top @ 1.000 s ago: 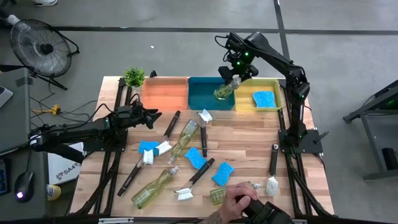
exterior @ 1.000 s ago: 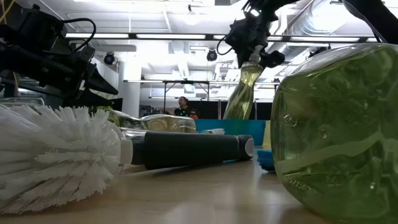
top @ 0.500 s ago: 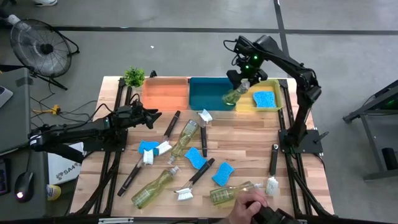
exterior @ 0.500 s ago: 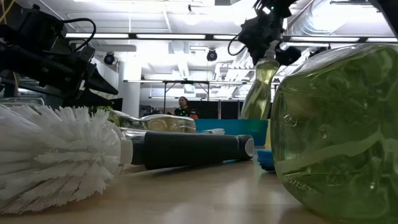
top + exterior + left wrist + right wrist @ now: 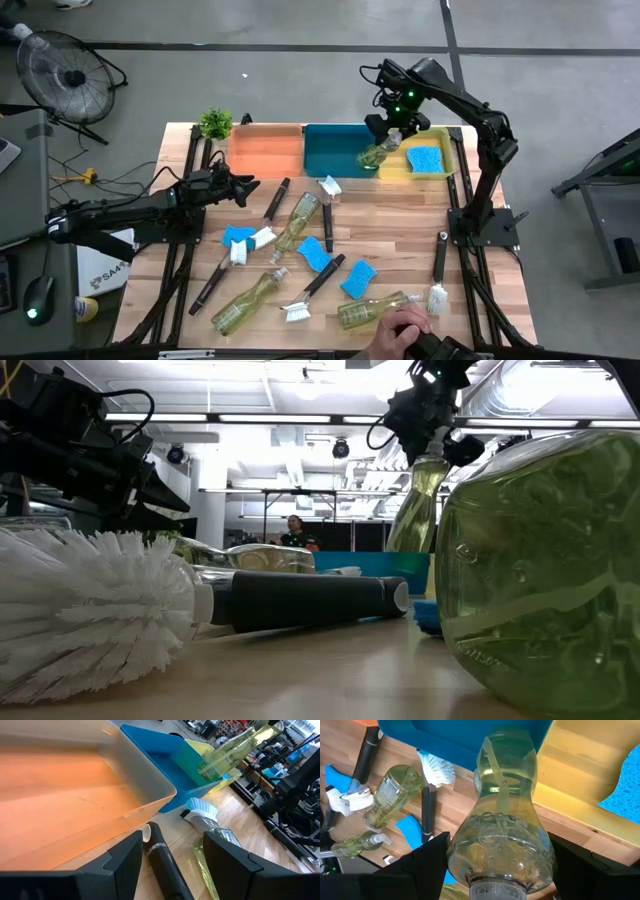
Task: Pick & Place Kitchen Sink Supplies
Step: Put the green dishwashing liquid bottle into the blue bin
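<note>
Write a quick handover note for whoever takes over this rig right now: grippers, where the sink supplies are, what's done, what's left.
Right gripper: shut on a held bottle, hanging over the border of the blue bin and yellow bin; not yet released.
Left gripper: open, empty, idle near the table's left side by the orange bin.
Done: one blue sponge lies in the yellow bin. Orange bin looks empty.
Left on the table: three bottles, three sponges, and several brushes, all lying loose mid-table.
Note: a person's hand is at the front edge, holding a black device.
</note>
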Controlling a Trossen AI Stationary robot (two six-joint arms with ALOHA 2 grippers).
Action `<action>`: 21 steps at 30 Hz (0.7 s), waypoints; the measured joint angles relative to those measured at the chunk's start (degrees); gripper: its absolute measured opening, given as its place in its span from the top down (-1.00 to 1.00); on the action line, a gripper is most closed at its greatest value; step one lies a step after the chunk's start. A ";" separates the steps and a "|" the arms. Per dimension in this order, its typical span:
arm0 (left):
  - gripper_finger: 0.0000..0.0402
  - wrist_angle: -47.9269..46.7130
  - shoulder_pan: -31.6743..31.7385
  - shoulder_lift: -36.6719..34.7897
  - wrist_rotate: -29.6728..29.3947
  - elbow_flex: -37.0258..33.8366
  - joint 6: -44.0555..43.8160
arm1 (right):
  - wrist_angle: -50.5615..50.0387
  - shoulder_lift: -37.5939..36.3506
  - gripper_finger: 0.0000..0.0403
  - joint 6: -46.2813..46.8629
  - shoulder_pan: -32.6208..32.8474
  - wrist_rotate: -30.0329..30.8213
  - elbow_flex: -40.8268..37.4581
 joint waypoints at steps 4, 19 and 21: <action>-0.02 0.00 0.02 0.01 0.00 0.01 0.02 | -0.09 0.06 -0.40 -0.11 0.04 1.72 0.00; -0.02 0.00 0.02 0.00 0.00 0.00 0.02 | 0.00 1.46 -0.50 -0.68 0.11 1.86 0.09; -0.02 0.02 0.02 0.02 0.00 0.00 0.02 | 0.00 1.68 -0.49 -1.23 0.13 1.58 0.09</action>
